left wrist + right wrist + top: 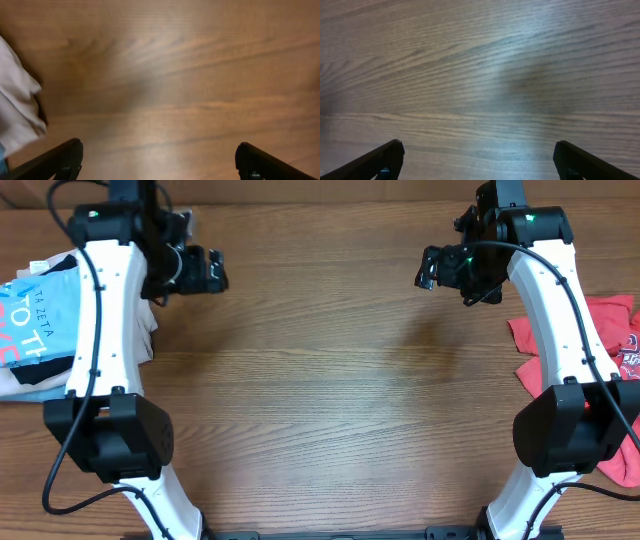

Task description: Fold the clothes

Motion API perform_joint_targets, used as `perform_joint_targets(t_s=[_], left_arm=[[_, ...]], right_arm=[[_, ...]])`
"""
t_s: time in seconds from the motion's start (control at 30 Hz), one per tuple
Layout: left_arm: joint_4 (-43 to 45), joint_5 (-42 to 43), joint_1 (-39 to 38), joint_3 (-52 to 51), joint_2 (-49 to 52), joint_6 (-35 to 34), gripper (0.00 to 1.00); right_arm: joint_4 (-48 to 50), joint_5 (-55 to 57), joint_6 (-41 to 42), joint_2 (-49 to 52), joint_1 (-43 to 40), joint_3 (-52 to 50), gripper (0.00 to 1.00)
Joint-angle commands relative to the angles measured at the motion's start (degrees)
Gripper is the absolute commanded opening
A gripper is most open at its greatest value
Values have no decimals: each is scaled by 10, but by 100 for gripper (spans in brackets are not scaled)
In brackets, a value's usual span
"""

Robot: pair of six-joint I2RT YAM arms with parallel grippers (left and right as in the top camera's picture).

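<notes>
A light blue T-shirt (35,320) with white print and red-orange lettering lies folded at the table's far left, on top of pale cloth. A crumpled red T-shirt (605,340) with a graphic lies at the far right, partly behind my right arm. My left gripper (205,272) hovers open over bare wood just right of the blue pile. In the left wrist view its gripper (159,161) holds nothing. My right gripper (432,268) hangs open over bare wood, left of the red shirt. The right wrist view shows only wood between its gripper (477,159) fingers.
The wooden table (330,380) stretches between the two arms. Pale cloth (17,110) from the left pile shows at the left edge of the left wrist view. More red fabric (625,460) lies near my right arm's base.
</notes>
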Motion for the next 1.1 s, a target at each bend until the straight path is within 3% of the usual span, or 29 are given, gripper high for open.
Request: perform_joint_targets(t_s=[0.0, 0.33, 0.7, 0.9, 1.07], left_arm=[[-26, -27, -6, 11, -13, -15, 100], [-124, -30, -6, 11, -31, -41, 100], [-169, -39, -20, 10, -178, -9, 100], [-150, -50, -63, -16, -279, 0, 100], [-102, -98, -110, -120, -386, 0, 100]], right_arm=[[-8, -8, -14, -4, -1, 8, 100], [-59, 0, -9, -44, -1, 8, 100], [-87, 62, 22, -147, -1, -6, 100], [-35, 75, 23, -241, -1, -104, 100], [30, 76, 23, -341, -1, -233, 100]])
